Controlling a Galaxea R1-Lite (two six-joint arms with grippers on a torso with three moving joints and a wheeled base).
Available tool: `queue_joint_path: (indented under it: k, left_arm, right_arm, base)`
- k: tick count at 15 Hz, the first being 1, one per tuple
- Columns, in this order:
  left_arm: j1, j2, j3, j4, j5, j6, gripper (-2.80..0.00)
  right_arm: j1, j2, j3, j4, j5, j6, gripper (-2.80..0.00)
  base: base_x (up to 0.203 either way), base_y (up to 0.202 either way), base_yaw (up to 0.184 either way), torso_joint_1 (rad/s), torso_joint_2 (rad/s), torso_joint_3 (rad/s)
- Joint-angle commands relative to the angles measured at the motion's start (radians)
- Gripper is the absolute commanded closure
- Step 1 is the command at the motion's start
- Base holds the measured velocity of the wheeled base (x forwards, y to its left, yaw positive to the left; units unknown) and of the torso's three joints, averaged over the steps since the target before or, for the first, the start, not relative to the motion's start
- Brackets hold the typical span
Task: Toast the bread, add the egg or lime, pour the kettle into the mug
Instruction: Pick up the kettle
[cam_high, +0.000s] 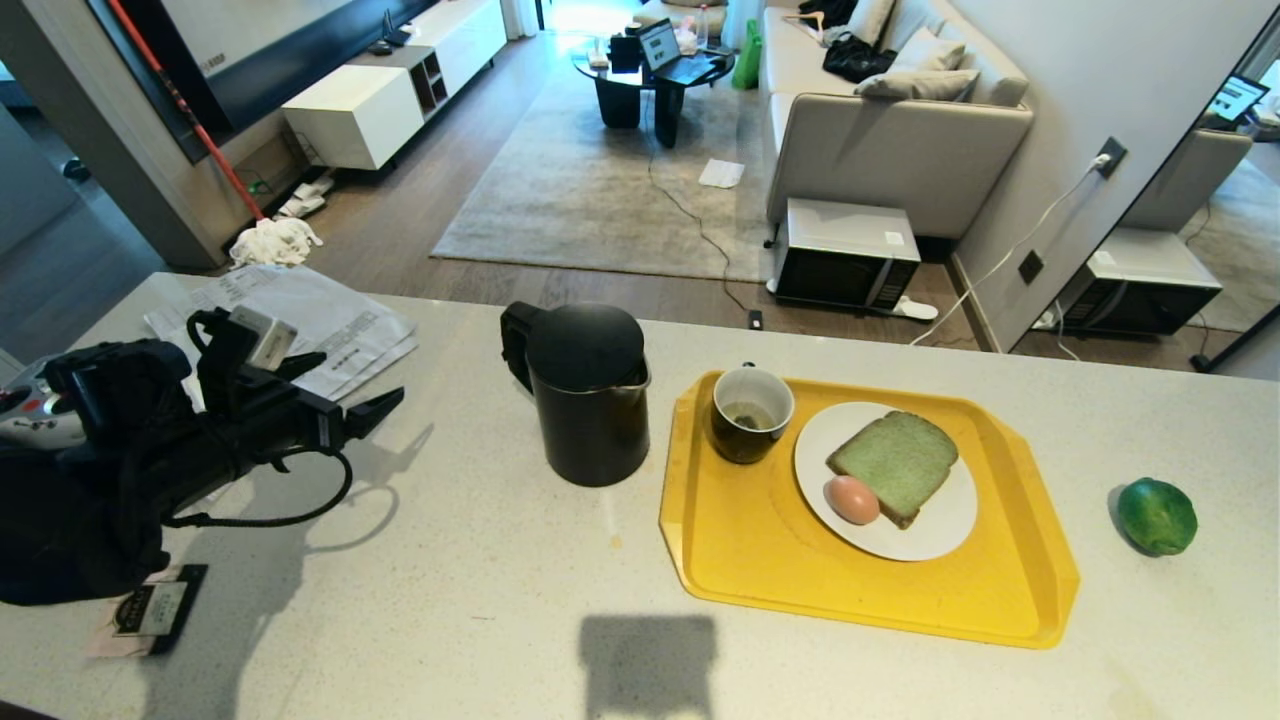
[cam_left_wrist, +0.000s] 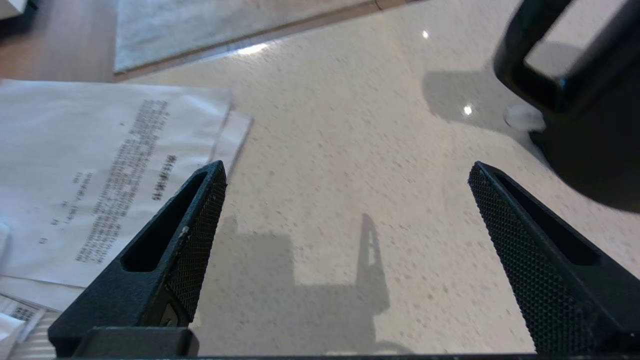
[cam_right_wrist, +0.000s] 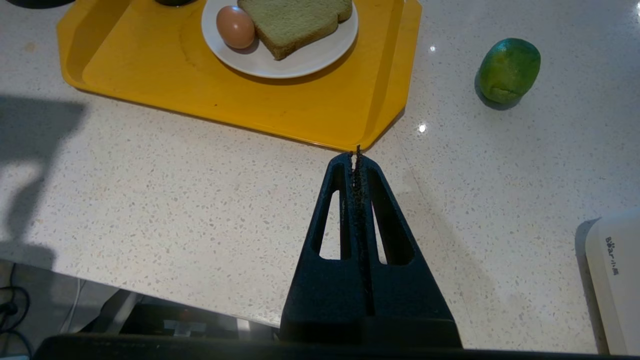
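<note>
Beside kettle (cam_high: 588, 392), left gripper (cam_high: 385, 403), seemingly empty

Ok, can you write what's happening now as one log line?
left pincer: open, empty, beside kettle | right pincer: shut, parked | bread, egg: on plate | lime: on counter

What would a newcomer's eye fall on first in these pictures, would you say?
Probably the yellow tray on the right of the counter, carrying the mug and a white plate with the bread and the egg. Next, the black kettle left of it. The left gripper hangs open near the kettle's handle; the lime lies alone far right.
</note>
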Motion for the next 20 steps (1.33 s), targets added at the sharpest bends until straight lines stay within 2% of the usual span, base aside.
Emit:
queue_joint_path:
  k: [1,3,5,6,9,20]
  left_arm:
    - [0.006,0.077,-0.006,-0.127,-0.001,-0.035,-2.8]
    - [0.001,0.162,-0.026,-0.253,-0.001,-0.056,-2.8]
    - [-0.009,0.257,-0.095,-0.376,0.0,-0.09,-2.8]
    - [-0.017,0.288,-0.143,-0.403,0.001,-0.108,-2.8]
    - [-0.051,0.328,-0.222,-0.367,0.0,-0.127,-2.8]
    - [-0.098,0.296,-0.208,-0.35,0.025,-0.115,-2.8]
  right_arm:
    - [0.001,0.001,0.0,0.001,0.0,0.0,0.0]
    - [0.001,0.001,0.0,0.001,0.0,0.0,0.0]
    - [0.001,0.001,0.0,0.001,0.0,0.0,0.0]
    - [0.001,0.001,0.0,0.001,0.0,0.0,0.0]
    - [0.001,0.001,0.0,0.001,0.0,0.0,0.0]
    - [0.001,0.001,0.0,0.001,0.0,0.0,0.0]
  base:
    - [0.0,0.0,0.0,0.0,0.0,0.0]
    - [0.0,0.0,0.0,0.0,0.0,0.0]
    - [0.0,0.0,0.0,0.0,0.0,0.0]
    - [0.0,0.0,0.0,0.0,0.0,0.0]
    - [0.0,0.0,0.0,0.0,0.0,0.0]
    - [0.0,0.0,0.0,0.0,0.0,-0.032]
